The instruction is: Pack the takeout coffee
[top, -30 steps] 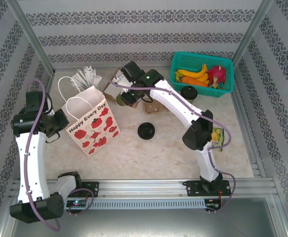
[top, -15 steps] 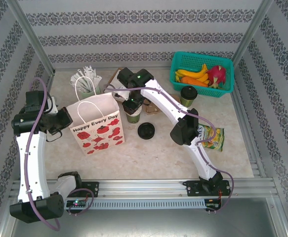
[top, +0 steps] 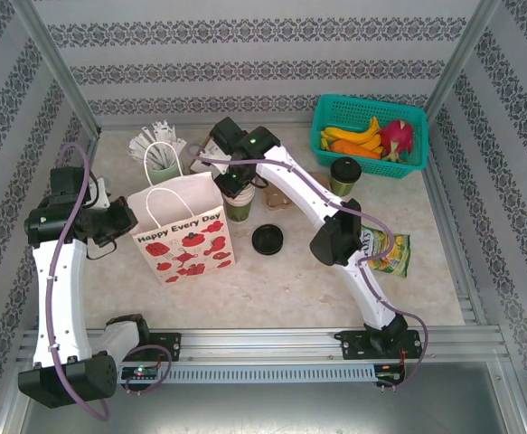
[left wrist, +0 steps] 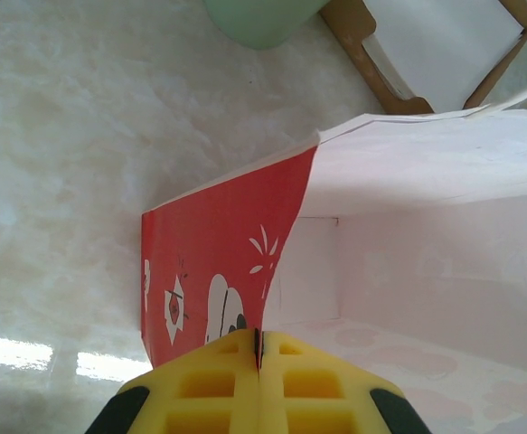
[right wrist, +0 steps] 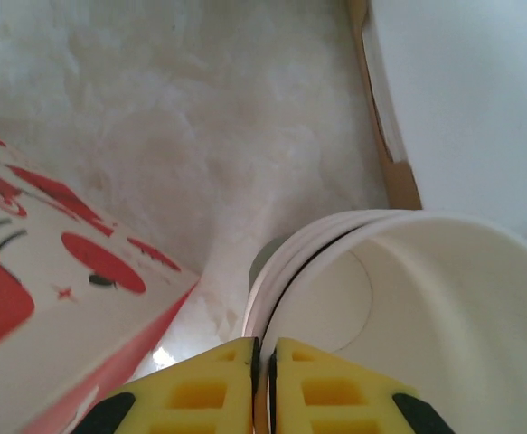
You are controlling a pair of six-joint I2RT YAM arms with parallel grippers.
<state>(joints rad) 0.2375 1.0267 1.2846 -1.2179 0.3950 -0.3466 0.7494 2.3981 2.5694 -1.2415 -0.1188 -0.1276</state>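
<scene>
Right claw (right wrist: 263,351) pinches lidless dark-green paper cup (right wrist: 426,298) by rim; left claw (left wrist: 258,342) clamps red-flowered white paper bag (top: 183,240), cup's 8 o'clock. Carry cup level.

Green cup (top: 239,214), red-flowered white bag (top: 183,237)

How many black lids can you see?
2. One lid sits on the cup by the green basket; the other lid lies loose on the table. The paper bag may hide more.

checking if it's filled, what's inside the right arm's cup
The paper cup shows bare cream wall and base, no drink; its near side behind the right fingers is hidden.
</scene>
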